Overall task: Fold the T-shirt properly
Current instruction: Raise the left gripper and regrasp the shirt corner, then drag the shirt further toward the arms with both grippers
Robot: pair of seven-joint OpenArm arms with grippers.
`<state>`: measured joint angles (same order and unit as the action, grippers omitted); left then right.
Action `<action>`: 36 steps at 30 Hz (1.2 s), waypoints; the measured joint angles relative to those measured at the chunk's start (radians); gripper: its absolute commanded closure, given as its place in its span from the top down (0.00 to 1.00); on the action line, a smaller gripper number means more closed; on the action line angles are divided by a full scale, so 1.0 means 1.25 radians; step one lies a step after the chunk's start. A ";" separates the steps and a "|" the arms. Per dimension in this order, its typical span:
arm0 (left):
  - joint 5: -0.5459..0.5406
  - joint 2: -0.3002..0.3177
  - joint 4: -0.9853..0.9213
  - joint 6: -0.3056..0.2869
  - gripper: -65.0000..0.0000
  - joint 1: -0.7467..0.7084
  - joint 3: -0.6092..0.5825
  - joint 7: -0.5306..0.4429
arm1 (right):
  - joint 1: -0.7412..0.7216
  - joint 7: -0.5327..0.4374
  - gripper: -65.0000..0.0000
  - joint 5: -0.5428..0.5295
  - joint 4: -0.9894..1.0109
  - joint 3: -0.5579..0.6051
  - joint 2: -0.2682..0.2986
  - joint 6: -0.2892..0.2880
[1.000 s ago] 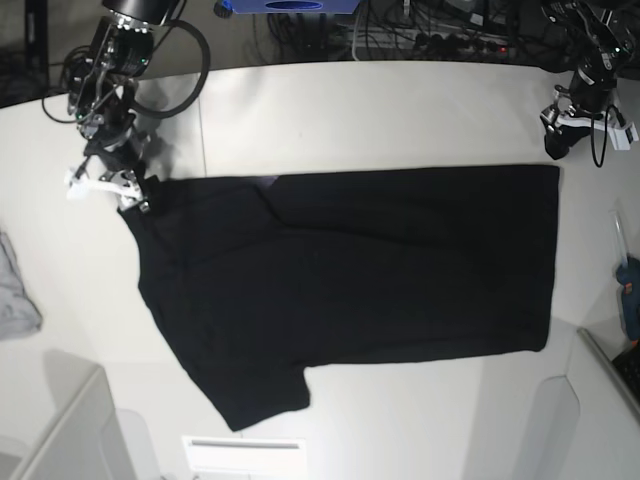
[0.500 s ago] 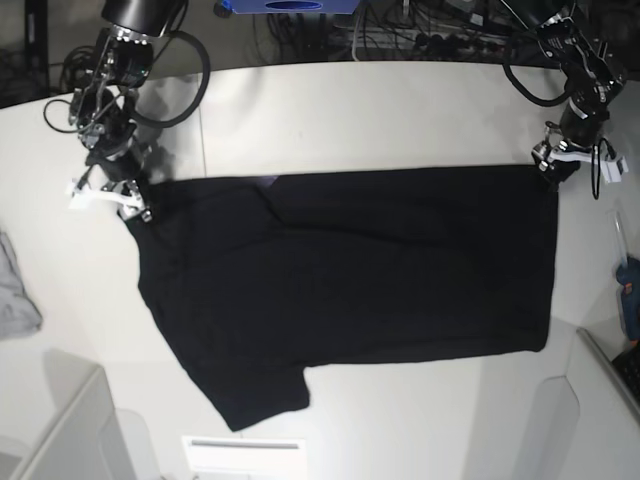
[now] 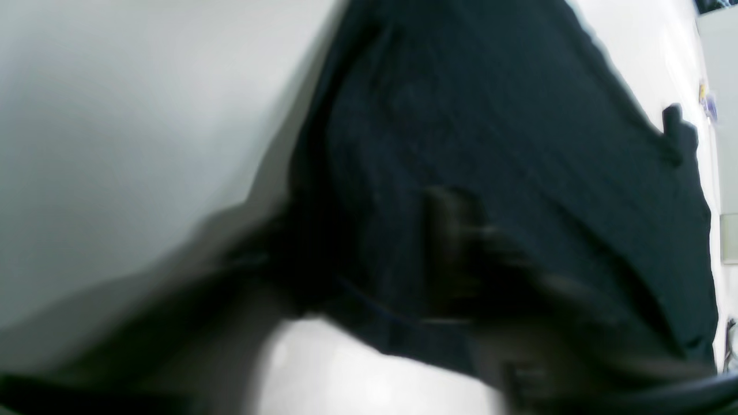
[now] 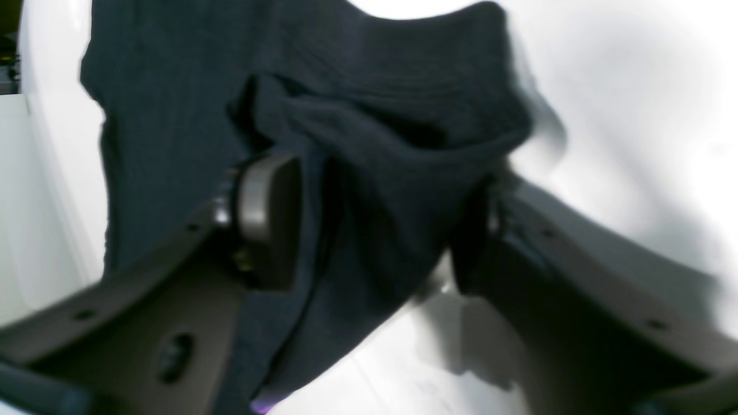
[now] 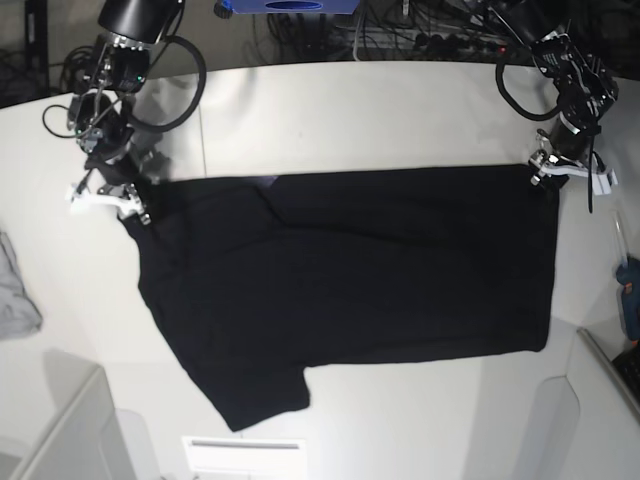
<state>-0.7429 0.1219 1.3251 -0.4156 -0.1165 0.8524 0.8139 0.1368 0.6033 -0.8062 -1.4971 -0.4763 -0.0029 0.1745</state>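
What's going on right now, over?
Right tool open around bunched T-shirt corner. Left tool at the opposite corner, grip unclear. Shirt spread flat on table. Nothing blocking.

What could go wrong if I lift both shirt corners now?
The right gripper has bunched T-shirt fabric between wide-set jaws, so the cloth may slip out if they are not shut first. The left gripper sits at the far hem corner, but the left wrist view is too blurred to confirm a hold; a one-sided lift could skew the fold. The lower sleeve still sticks out and could drag.
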 measured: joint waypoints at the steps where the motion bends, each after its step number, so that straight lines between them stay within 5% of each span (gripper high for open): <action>1: 0.004 0.000 -0.001 0.000 0.00 0.000 0.000 0.004 | 0.002 -0.007 0.30 0.000 0.001 0.000 0.000 0.001; 7: 0.082 -0.003 0.015 -0.003 0.00 0.002 -0.003 0.004 | 0.009 -0.053 0.00 0.002 0.017 0.002 0.000 -0.009; 36: 0.134 0.013 0.285 0.002 0.00 -0.264 -0.049 0.032 | 0.295 -0.044 0.00 0.005 -0.254 0.002 -0.004 -0.029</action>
<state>-0.5755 0.1387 1.6817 -0.4126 -0.4465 0.7918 0.8536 0.5060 0.5488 -0.7994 -1.8141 -0.4740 -0.0082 0.1379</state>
